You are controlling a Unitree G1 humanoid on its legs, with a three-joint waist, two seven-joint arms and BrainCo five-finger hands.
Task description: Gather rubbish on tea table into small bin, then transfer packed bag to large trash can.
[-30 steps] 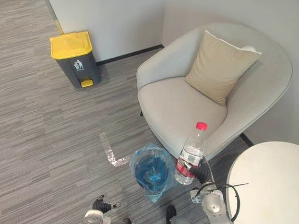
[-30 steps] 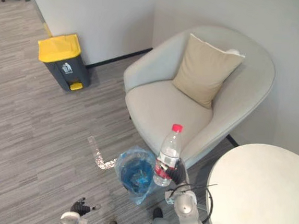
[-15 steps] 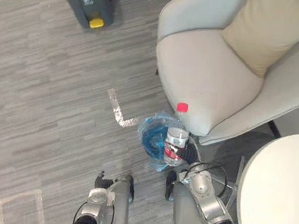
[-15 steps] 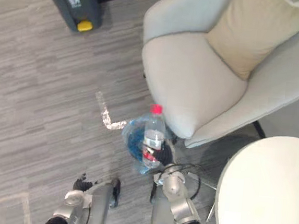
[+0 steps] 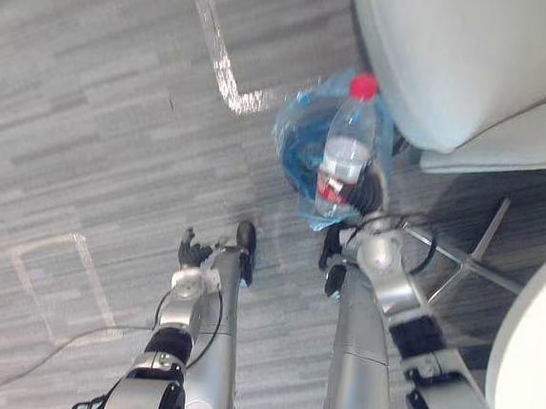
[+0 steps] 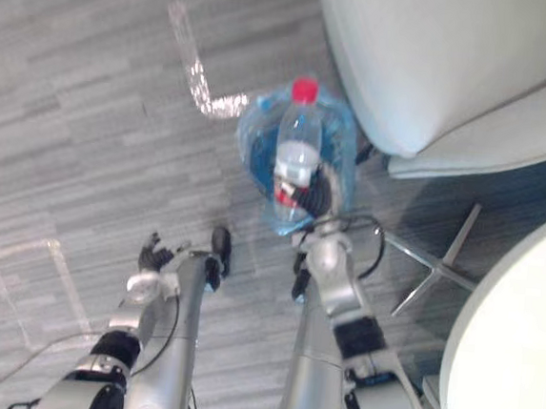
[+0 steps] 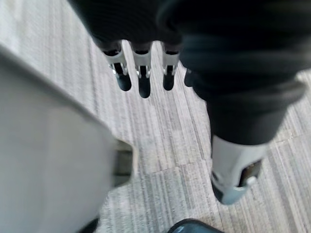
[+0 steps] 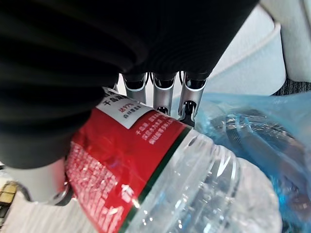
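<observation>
A clear plastic bottle (image 5: 347,144) with a red cap and a red label stands upright in my right hand (image 5: 370,190), whose fingers (image 8: 165,92) curl round its lower part. The bottle (image 8: 160,179) hangs over the right side of the small bin (image 5: 296,154), which is lined with a blue bag (image 8: 252,126) and stands on the floor by the armchair. My left hand (image 5: 190,252) hangs low near the floor, fingers (image 7: 141,77) straight and holding nothing.
A pale grey armchair (image 5: 457,68) rises right behind the bin, the round table's metal foot (image 5: 469,265) spreading to the right. The white round table's edge (image 5: 539,352) is at the lower right. Silver tape marks (image 5: 223,66) lie on the grey carpet.
The camera has tilted down, so the whole picture has shifted. The bottle in my right hand has come from beside the bin to over its right side.
</observation>
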